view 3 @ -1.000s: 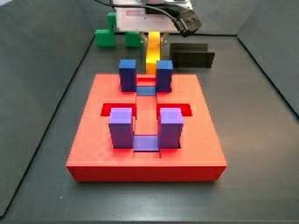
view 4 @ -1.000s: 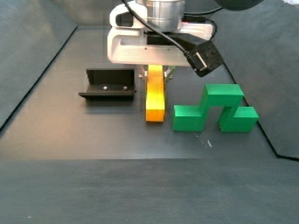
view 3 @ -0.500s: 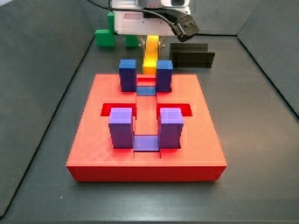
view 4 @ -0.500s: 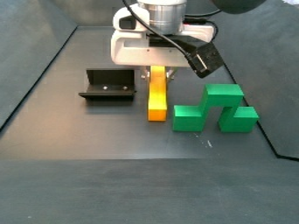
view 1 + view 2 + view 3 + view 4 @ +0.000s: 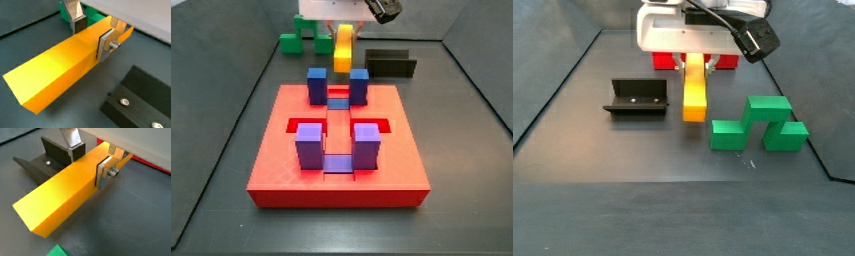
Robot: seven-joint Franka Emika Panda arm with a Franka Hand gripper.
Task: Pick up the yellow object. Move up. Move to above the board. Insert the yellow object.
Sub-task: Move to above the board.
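Claw: the claw [image 5: 93, 31] sat at the far end of the bench in one side view, its 2 silver plates closed across the narrow width of the yellow bar [image 5: 63, 62] and holding it.
Hold point: in both wrist views the plates pinched the bar near its middle, so a similar length stuck out on each side of the pads [image 5: 101, 172].
Bar position: it hung clear of the bench floor [image 5: 647, 160], roughly level, between the dark fixture [image 5: 635, 97] and the green blocks [image 5: 760, 125].
Handling: it looked rigid, with smooth flat faces, and was probably light; I judged the grip could let either free end swivel if it knocked anything.
Board: the red board [image 5: 278, 165] lay well apart, nearer the camera in a side view, with its blue and purple posts [image 5: 310, 146] upright.
Edges: the posts stood in 2 pairs with a narrow lane between them; I judged the bar had to stay lined up with that lane.
Open room: above the board nothing blocked the way; the fixture and green blocks flanked the bar closely, so rising straight seemed safest.
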